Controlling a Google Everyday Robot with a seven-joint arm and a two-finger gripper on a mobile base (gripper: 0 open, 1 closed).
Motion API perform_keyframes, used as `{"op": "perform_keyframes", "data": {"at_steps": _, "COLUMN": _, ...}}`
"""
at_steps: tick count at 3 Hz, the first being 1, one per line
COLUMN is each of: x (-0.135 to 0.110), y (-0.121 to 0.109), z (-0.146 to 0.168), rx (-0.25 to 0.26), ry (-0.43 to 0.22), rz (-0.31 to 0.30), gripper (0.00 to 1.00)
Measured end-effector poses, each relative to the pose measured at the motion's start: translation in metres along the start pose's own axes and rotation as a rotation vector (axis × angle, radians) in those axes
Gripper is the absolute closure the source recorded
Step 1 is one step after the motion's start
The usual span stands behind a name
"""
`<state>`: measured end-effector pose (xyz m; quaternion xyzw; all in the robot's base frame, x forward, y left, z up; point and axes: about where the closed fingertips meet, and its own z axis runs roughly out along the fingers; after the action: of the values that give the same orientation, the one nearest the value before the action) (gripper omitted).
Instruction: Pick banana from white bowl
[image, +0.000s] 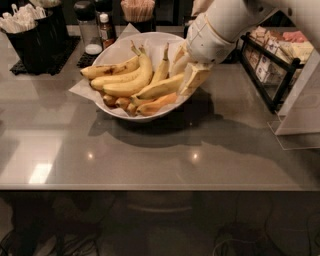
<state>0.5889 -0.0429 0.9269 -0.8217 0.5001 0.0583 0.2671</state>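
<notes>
The white bowl (150, 44), wide and lined with crinkled white paper, stands at the back middle of the grey table and holds several bananas. The banana (159, 87), long and slender, lies across the bowl's right side with its right end between my gripper's fingers. My gripper (187, 72) reaches down over the bowl's right rim from the upper right and is shut on that end of the banana. One pale finger (196, 77) shows on the near side. The other bananas (125, 80) lie to the left, with short stubby ones (122, 102) beneath.
A black holder of white cutlery (27, 30) stands at the back left. Shakers and a small bottle (97, 30) stand behind the bowl. A black wire rack of packets (272, 60) stands at the right, with a clear sign stand (300, 110) beside it.
</notes>
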Motion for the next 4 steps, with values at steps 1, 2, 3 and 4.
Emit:
{"op": "perform_keyframes", "data": {"at_steps": 1, "x": -0.010, "y": 0.008, "z": -0.035, "rx": 0.117, "ry": -0.018, "rz": 0.009, "gripper": 1.00}}
{"op": "perform_keyframes", "data": {"at_steps": 2, "x": -0.028, "y": 0.023, "z": -0.059, "rx": 0.236, "ry": -0.137, "rz": -0.024, "gripper": 1.00}}
{"op": "perform_keyframes", "data": {"at_steps": 3, "x": -0.055, "y": 0.048, "z": -0.084, "rx": 0.350, "ry": -0.262, "rz": -0.060, "gripper": 1.00}}
{"op": "perform_keyframes", "data": {"at_steps": 4, "x": -0.077, "y": 0.073, "z": -0.115, "rx": 0.420, "ry": -0.365, "rz": -0.036, "gripper": 1.00}}
